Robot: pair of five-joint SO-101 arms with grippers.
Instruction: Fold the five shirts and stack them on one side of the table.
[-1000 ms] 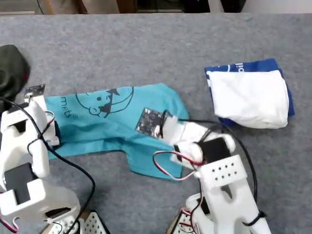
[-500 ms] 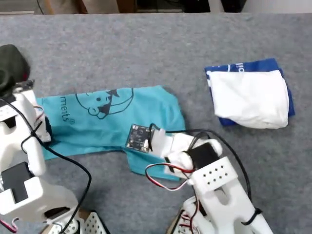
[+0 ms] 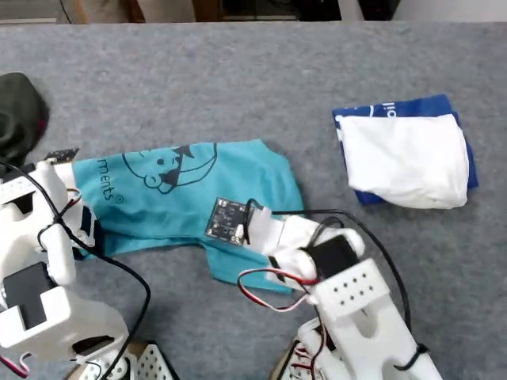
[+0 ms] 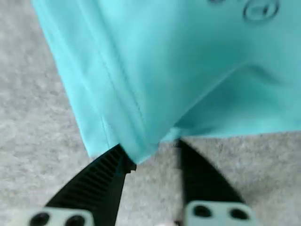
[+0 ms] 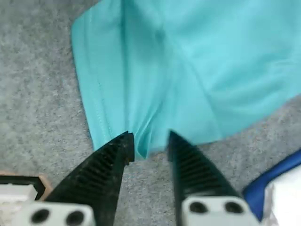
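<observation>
high view: at the far left edge of the grey table lies a dark garment, crumpled and apart from the rest. just beside it, nearer the front edge, the left arm stands over the left end of the teal shirt. in the left wrist view the left gripper is opening at a corner of that shirt, the hem folds drawn together between its black fingers, with grey table on either side.

the teal shirt lies spread across the middle of the table, printed side up, its long axis running left to right, with a flap of cloth hanging down toward the front edge near the middle. the right arm reaches in from the front over that flap. in the right wrist view the right gripper is opening at the shirt's lower edge, the cloth puckered into creases that run up from between the fingers.

well apart to the right, a folded white shirt rests on top of a folded blue shirt, whose edge shows along the far side and at both ends of the white one.
</observation>
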